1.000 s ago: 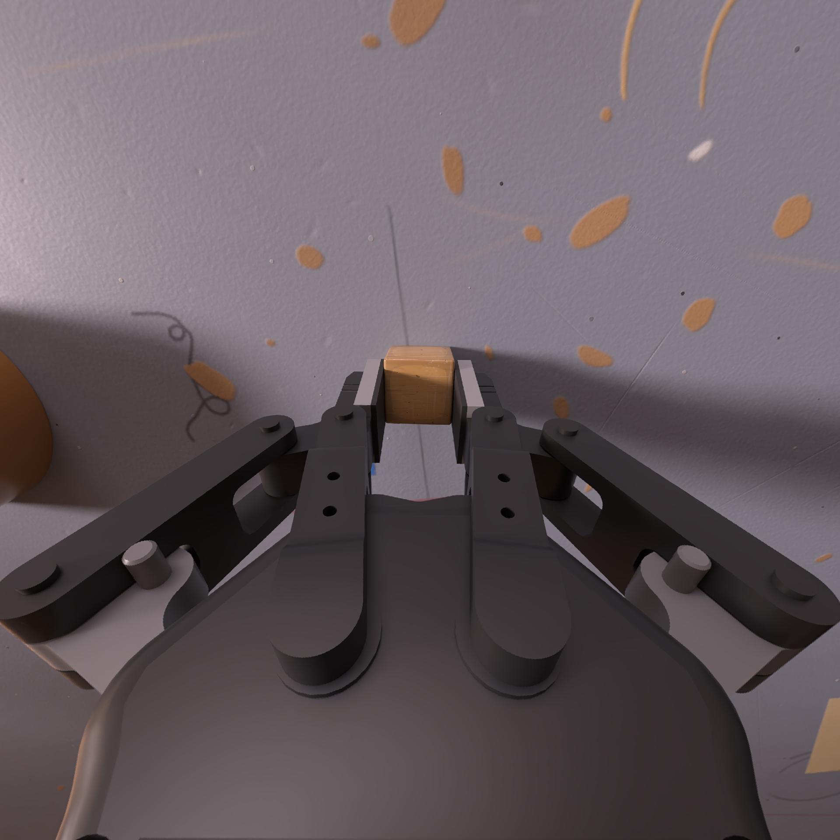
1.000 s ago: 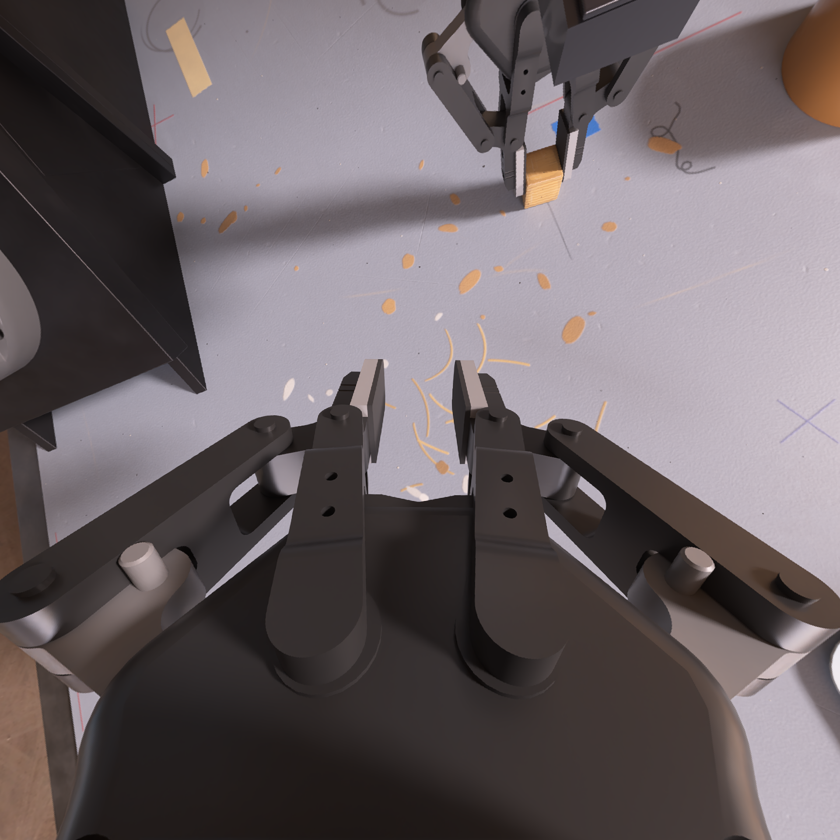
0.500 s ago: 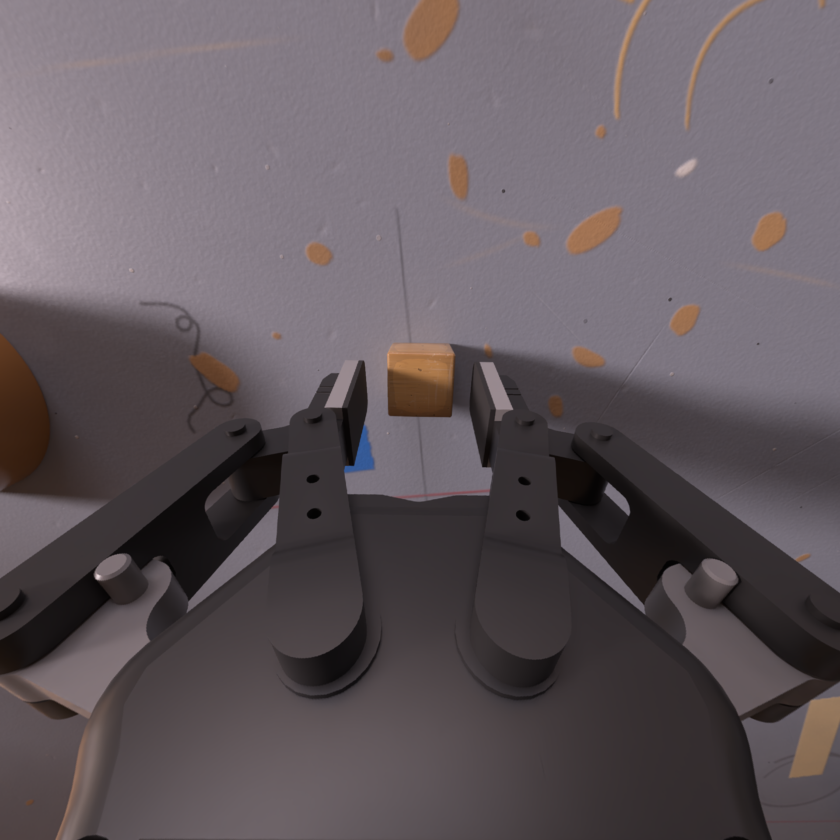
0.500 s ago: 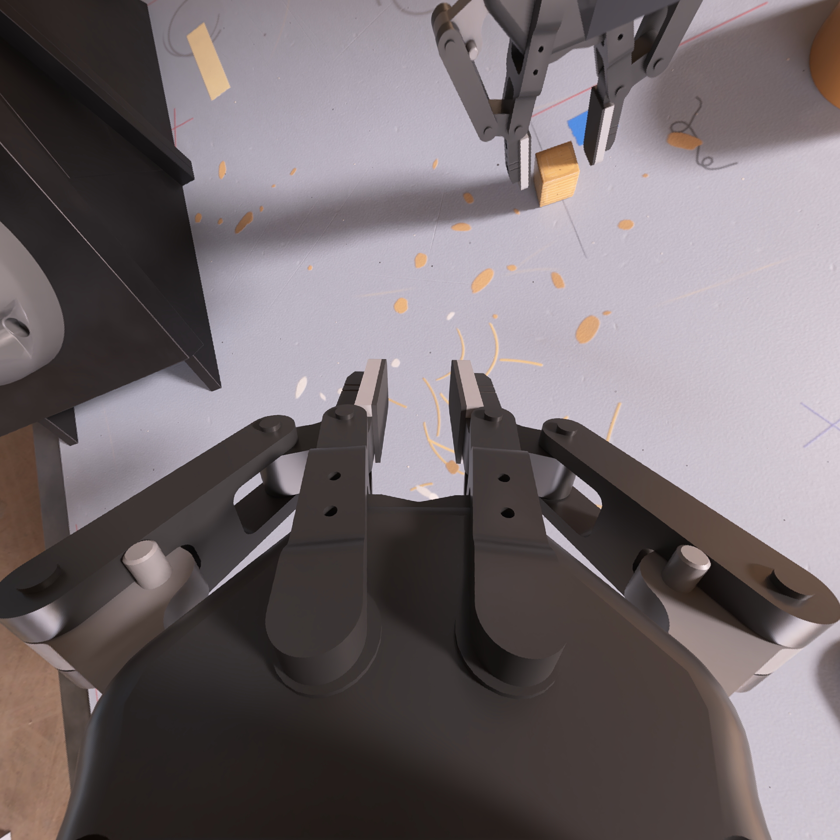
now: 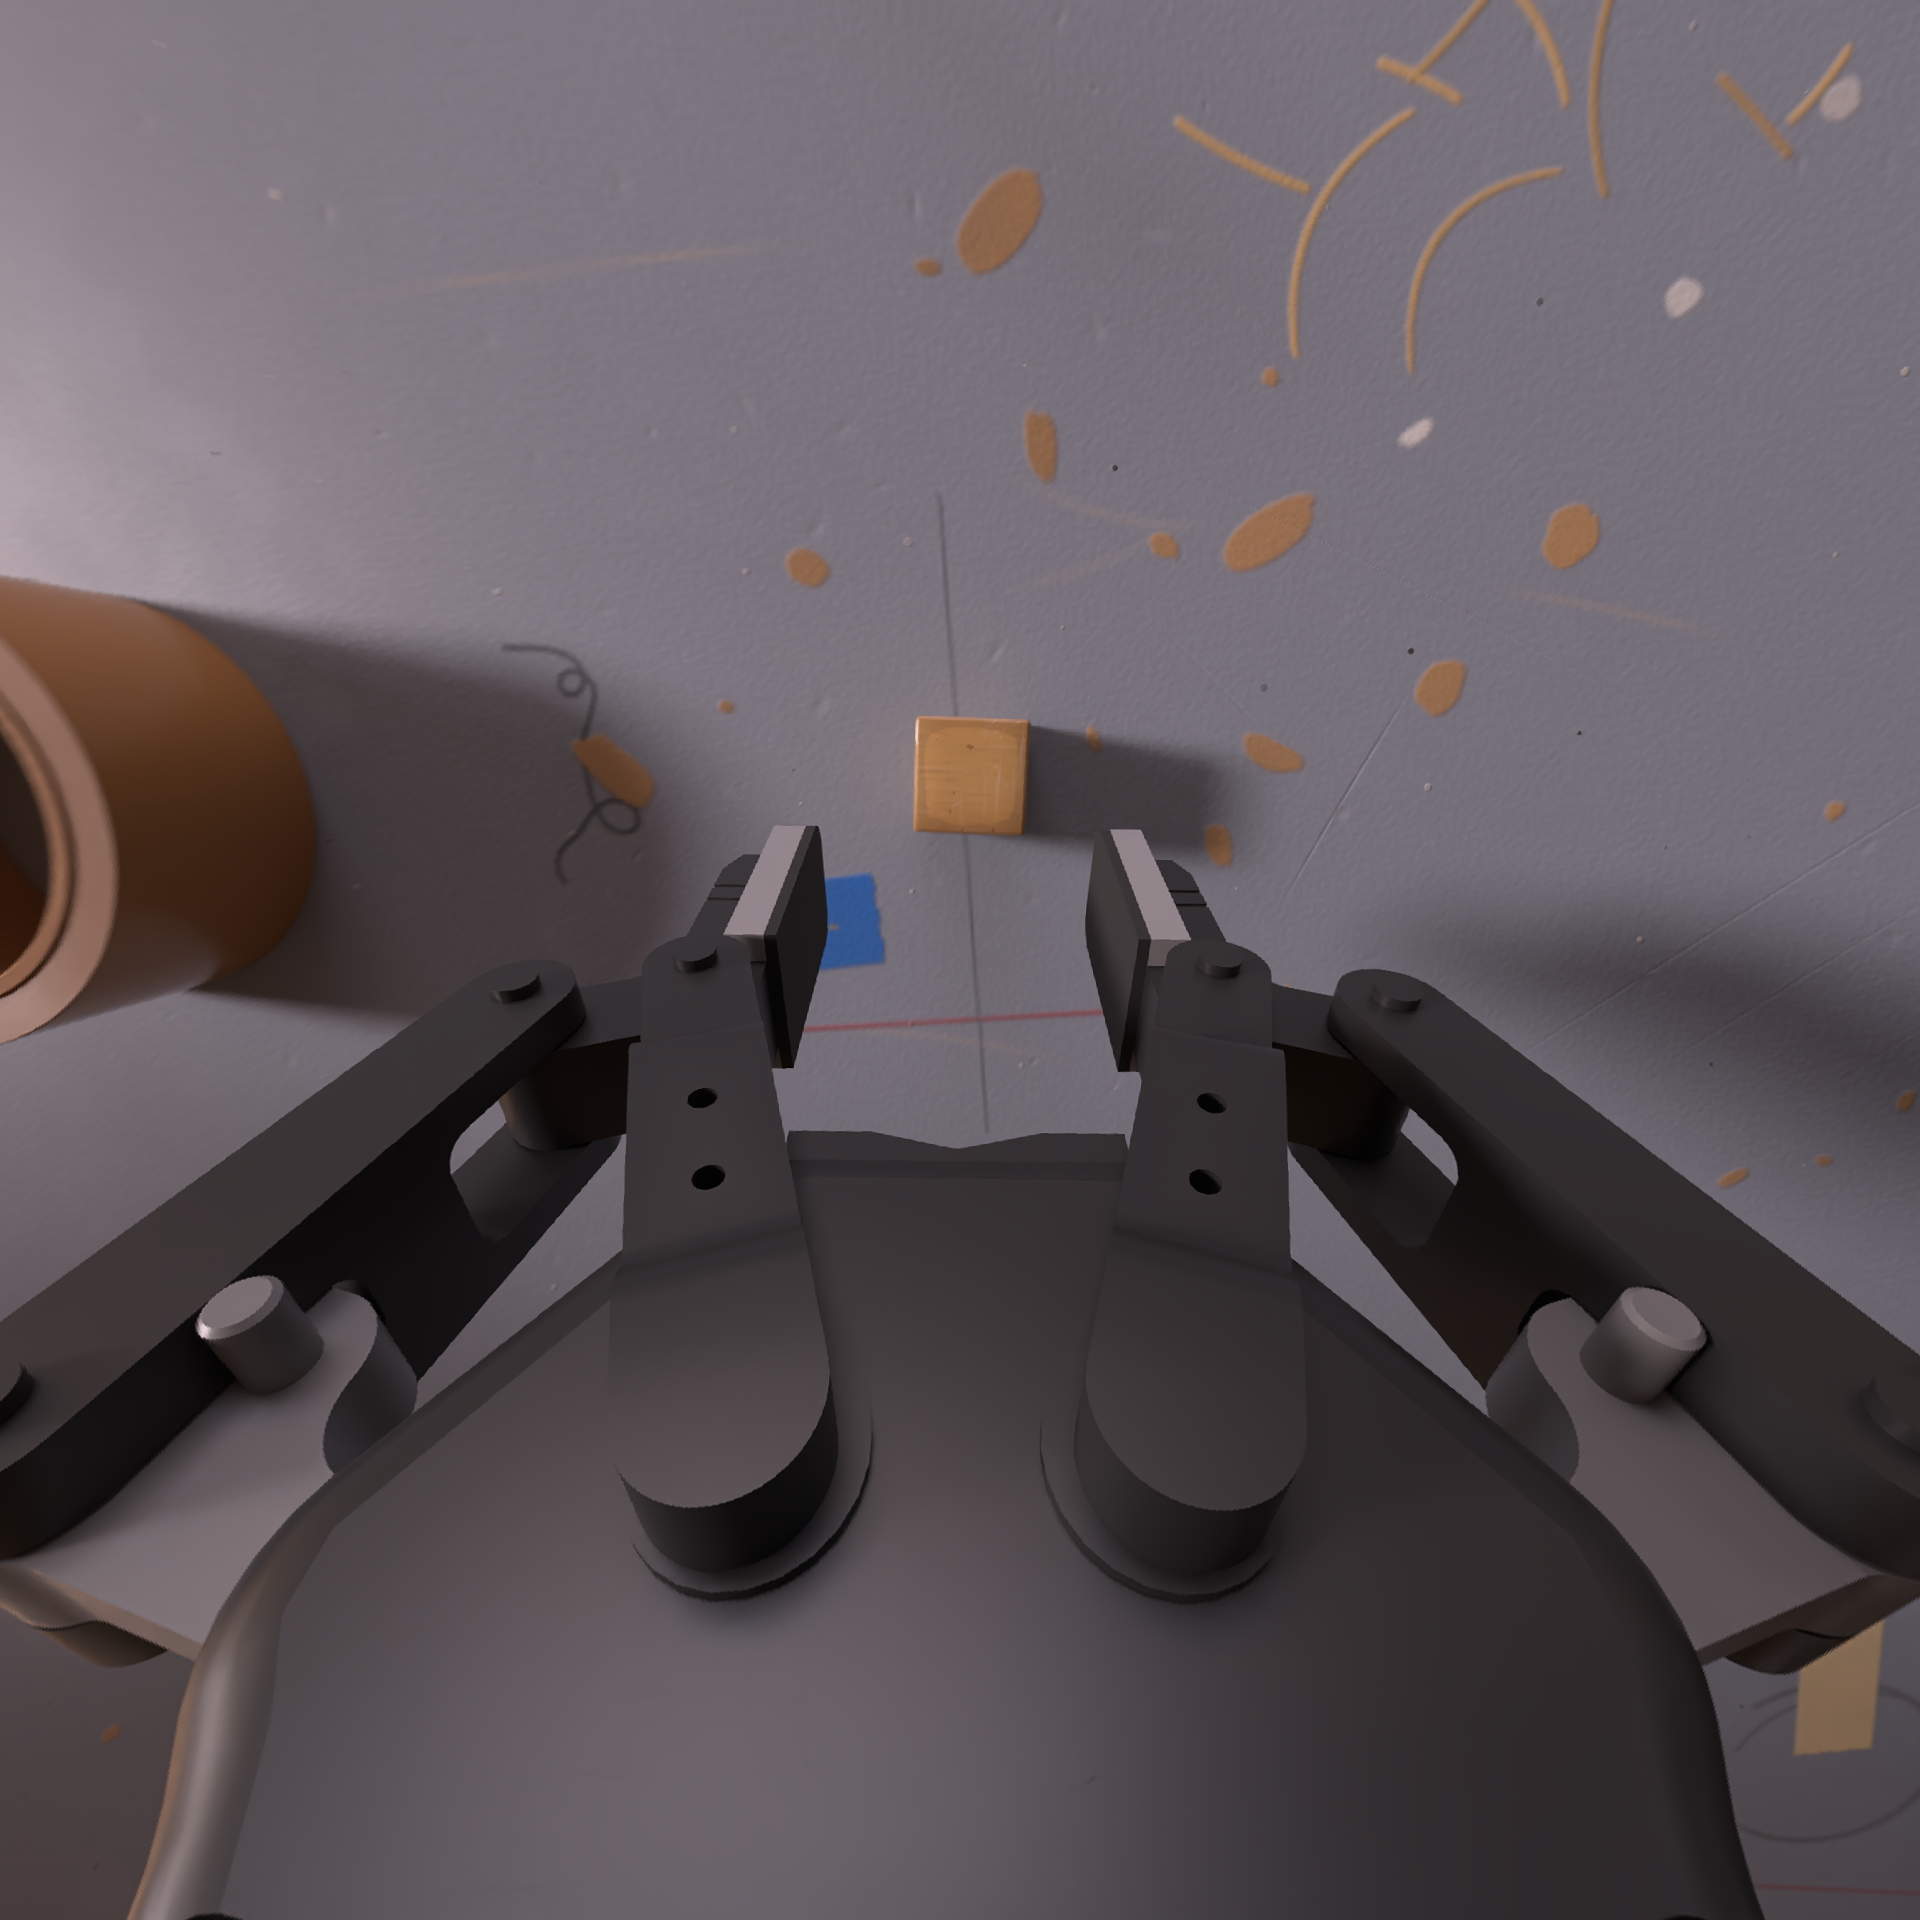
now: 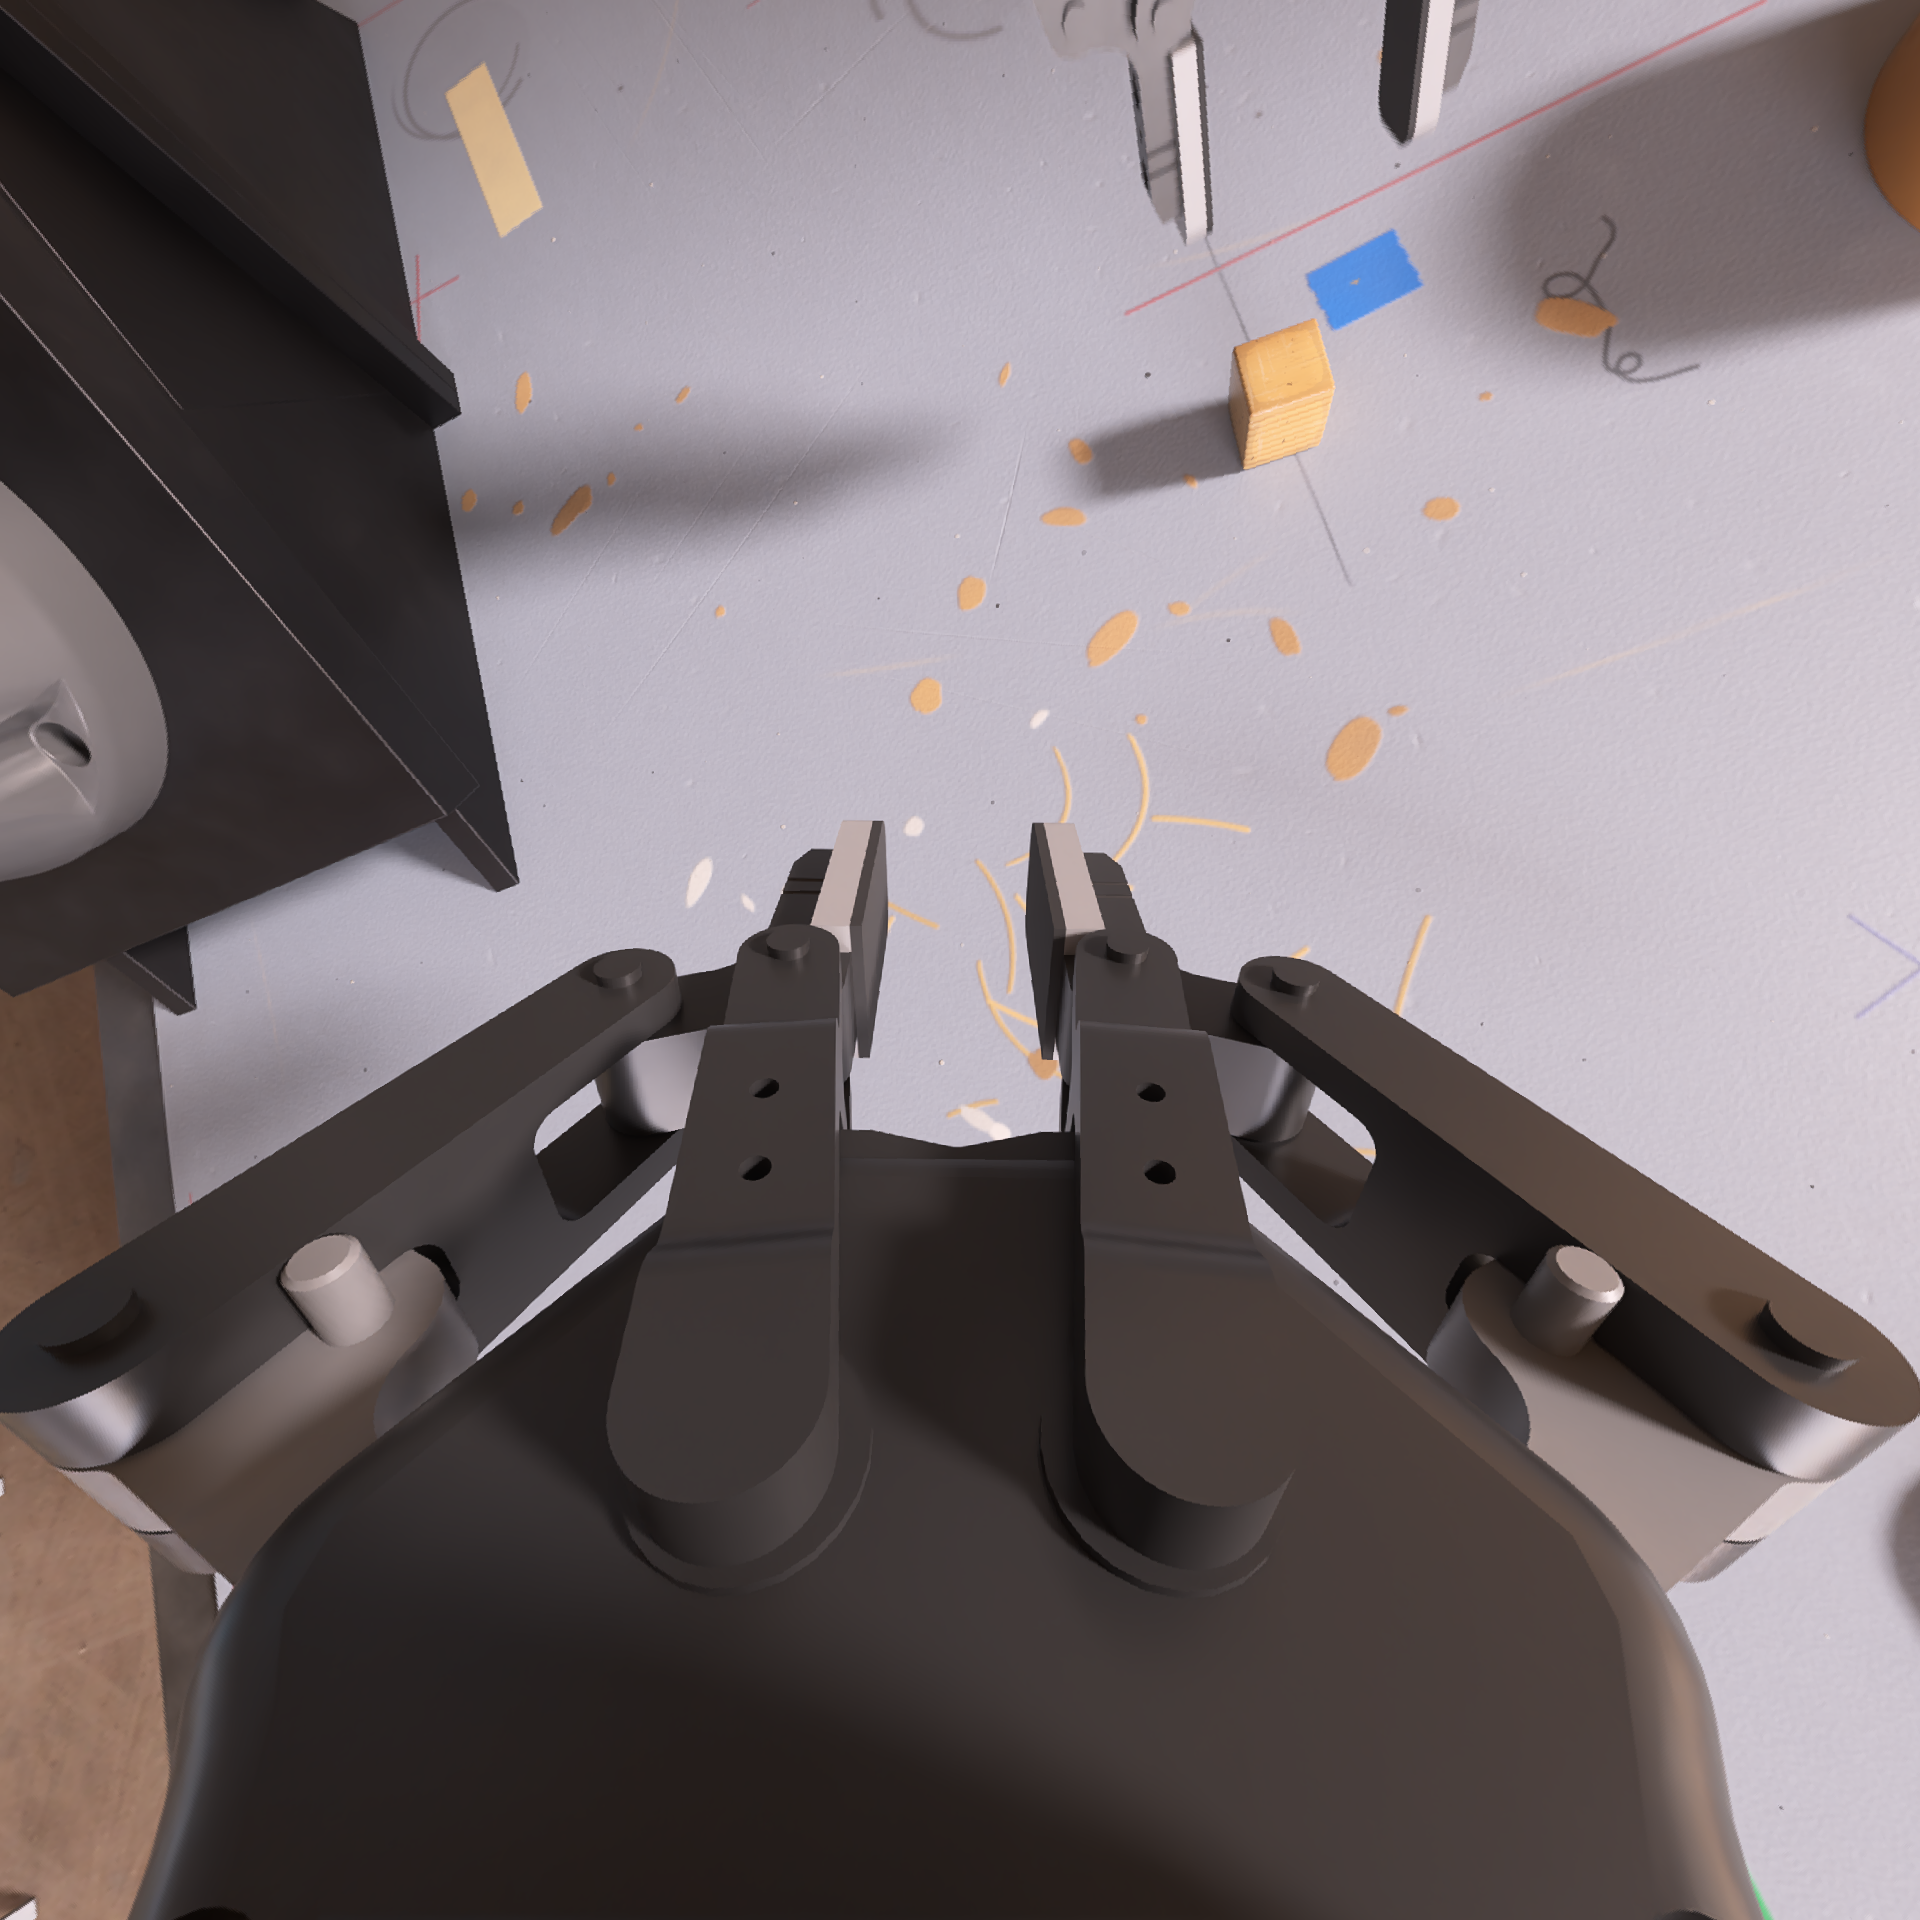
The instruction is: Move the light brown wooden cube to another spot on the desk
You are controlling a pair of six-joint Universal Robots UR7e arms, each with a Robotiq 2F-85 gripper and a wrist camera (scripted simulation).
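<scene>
A small light brown wooden cube point(image 5: 970, 775) sits flat on the pale grey, paint-flecked surface point(image 5: 520, 364), its own shadow falling to one side. Directly above the cube hangs the left pincer point(image 5: 954, 914), its two fingers spread wide with nothing between them; the right wrist view shows both fingertips clear of the cube's top, with open air between. Judged from that gap and the empty spread fingers, the cube appears set down and let go, so the placing step looks done.

Just beside the cube lies a small blue tape rectangle point(image 6: 1363, 278), crossed nearby by a thin red line point(image 6: 1455, 156). A wide brown tape roll point(image 5: 135, 810) stands well off to one side of the cube. The right pincer point(image 6: 958, 914) hovers well apart from the cube over a patch of orange streaks, fingers part-way open and holding nothing, apparently kept out of the working arm's way. A black angled stand point(image 6: 208, 520) sits farther from the cube, on the side away from the blue tape.
</scene>
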